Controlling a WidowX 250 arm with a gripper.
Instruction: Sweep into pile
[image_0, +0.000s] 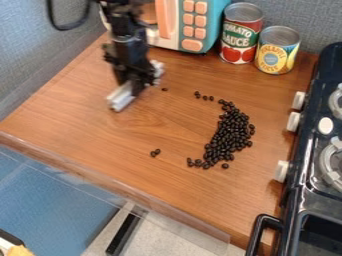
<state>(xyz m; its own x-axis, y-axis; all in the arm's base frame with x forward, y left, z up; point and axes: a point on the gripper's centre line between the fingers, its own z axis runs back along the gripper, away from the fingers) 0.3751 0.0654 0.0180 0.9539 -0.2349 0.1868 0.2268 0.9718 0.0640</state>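
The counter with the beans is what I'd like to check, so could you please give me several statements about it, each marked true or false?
1. Most of the beans lie in one curved band on the counter. True.
2. The red can and the yellow can stand side by side. True.
3. Both cans have tipped over. False: both are upright.
4. In the camera view, the band lies between the gripper and the stove. True.
5. Every bean is in the band. False: a few lie apart, among them a small group towards the counter's near edge.
6. The gripper is right above the band. False: it is off to the left of it in the view.
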